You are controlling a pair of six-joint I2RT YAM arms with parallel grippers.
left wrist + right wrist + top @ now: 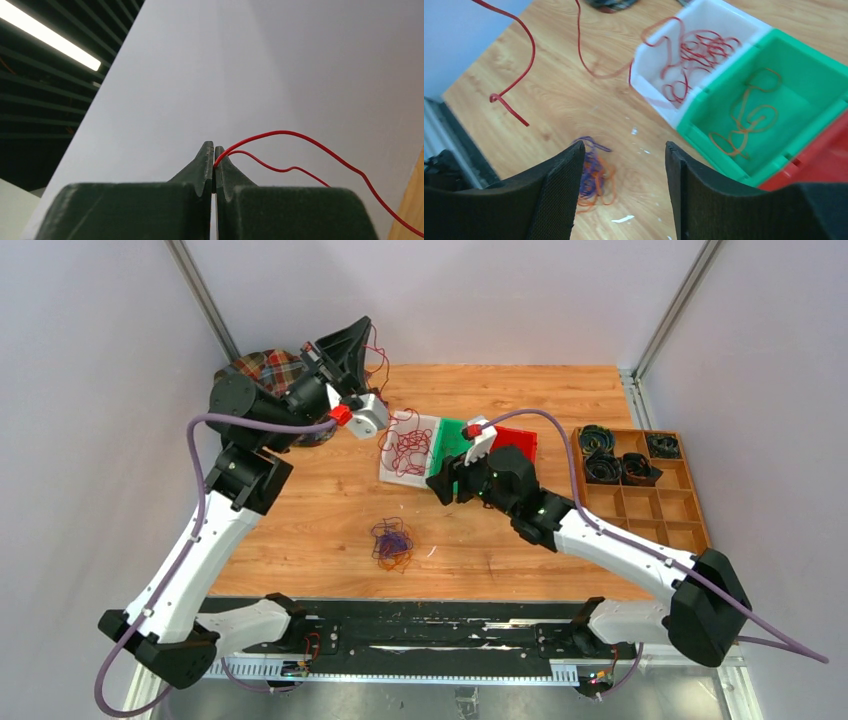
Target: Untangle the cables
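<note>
Starting at the left claw, low in the centre of its wrist view, we saw its jaws pressed together on a red wire, which arched away to the right and dropped out at the lower right corner. The right claw stood spread and empty.

Beyond its fingers, in the upper middle of the right wrist view, a white bin held a red bunch. One red strand ran out over the bin's left rim and up out of the frame, so we judged that the lifted wire was not yet wholly in the bin. To the right, a green bin held a single orange wire. A red bin showed only a corner at the right edge; what it held we could not tell.

On the table, low and left of centre, a purple-and-orange knot lay unsorted. We judged the red nearly done, the orange begun and the purple not started.
</note>
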